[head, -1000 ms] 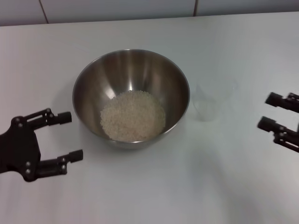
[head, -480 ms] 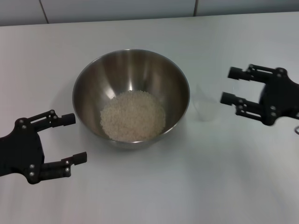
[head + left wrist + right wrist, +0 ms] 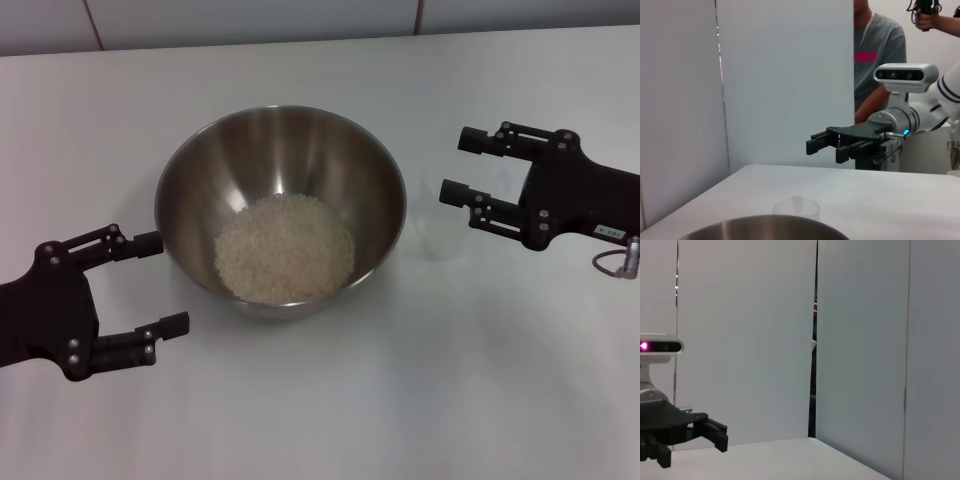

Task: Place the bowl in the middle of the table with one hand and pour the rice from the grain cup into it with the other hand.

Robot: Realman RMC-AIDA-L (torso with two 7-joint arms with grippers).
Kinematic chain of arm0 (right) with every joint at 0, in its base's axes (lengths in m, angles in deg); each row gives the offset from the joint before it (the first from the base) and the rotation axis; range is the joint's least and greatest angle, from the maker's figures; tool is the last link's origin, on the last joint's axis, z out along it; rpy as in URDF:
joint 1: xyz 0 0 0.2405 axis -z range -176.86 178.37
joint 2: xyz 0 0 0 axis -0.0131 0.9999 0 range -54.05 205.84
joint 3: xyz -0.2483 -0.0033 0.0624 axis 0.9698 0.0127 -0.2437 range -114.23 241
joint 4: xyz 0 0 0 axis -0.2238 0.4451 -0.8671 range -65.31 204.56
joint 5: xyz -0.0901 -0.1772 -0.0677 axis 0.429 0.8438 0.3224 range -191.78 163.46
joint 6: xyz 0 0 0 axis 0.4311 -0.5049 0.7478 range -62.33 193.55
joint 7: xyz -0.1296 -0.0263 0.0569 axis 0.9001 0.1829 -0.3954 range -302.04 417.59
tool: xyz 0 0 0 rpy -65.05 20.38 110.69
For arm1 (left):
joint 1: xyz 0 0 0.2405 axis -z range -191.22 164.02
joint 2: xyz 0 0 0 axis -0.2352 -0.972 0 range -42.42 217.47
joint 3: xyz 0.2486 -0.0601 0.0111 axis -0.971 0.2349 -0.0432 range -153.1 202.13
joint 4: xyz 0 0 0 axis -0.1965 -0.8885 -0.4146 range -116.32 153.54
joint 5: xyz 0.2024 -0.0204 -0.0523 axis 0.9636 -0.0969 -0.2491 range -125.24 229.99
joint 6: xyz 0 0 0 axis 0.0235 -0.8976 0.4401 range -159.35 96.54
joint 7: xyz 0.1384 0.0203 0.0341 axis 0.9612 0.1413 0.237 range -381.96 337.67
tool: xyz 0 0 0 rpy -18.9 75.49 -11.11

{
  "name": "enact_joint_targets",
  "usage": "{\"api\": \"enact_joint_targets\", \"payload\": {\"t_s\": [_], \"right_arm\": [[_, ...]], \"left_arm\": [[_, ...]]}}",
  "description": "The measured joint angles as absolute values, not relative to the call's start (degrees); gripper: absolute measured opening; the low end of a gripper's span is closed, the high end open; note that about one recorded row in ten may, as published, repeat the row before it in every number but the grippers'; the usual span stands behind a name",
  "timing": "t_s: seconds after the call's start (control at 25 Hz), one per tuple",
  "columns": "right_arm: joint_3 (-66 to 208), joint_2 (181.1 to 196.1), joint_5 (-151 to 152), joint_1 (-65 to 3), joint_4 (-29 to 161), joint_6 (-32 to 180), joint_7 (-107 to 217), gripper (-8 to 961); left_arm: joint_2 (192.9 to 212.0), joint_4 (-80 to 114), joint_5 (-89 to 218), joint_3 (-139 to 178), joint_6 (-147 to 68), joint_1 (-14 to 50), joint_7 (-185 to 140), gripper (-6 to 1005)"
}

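Observation:
The steel bowl (image 3: 280, 170) stands upright in the middle of the white table (image 3: 330, 420). A pale heap of rice (image 3: 285, 248) lies in its bottom. The clear grain cup (image 3: 440, 228) stands upright and looks empty, just right of the bowl. It also shows in the left wrist view (image 3: 796, 206) behind the bowl's rim (image 3: 765, 225). My right gripper (image 3: 456, 166) is open and empty. It hovers above the table, over the cup's right side (image 3: 825, 147). My left gripper (image 3: 165, 282) is open and empty, just left of the bowl, apart from it.
A white tiled wall edge runs along the table's far side. White partition panels stand around the table in both wrist views. A person (image 3: 877, 65) stands behind the right arm. My left gripper also shows in the right wrist view (image 3: 692, 445).
My right gripper has come in from the right edge of the view to the cup's side. My left gripper has edged slightly closer to the bowl. Bowl, rice and cup have not moved.

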State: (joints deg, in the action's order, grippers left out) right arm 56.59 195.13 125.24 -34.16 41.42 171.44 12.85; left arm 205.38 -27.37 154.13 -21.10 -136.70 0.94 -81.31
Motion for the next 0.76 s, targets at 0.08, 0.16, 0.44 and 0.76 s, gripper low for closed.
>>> {"api": "enact_joint_targets", "payload": {"t_s": [0.08,0.16,0.44,0.76], "right_arm": [[56.6,195.14,125.2,-34.2,42.2,170.6,13.8,598],[56.6,195.15,125.2,-34.2,42.8,170.0,14.2,598],[56.6,195.20,125.2,-34.2,43.2,169.4,14.3,598],[56.4,195.26,125.1,-33.8,44.2,169.2,15.6,598]], "left_arm": [[205.38,-27.3,154.1,-21.1,-136.3,1.0,-81.3,813],[205.39,-27.3,154.1,-21.1,-136.2,1.0,-81.3,813],[205.39,-27.4,154.2,-21.1,-136.1,1.1,-81.3,813],[205.38,-27.4,154.2,-21.1,-135.8,1.2,-81.0,813]]}}
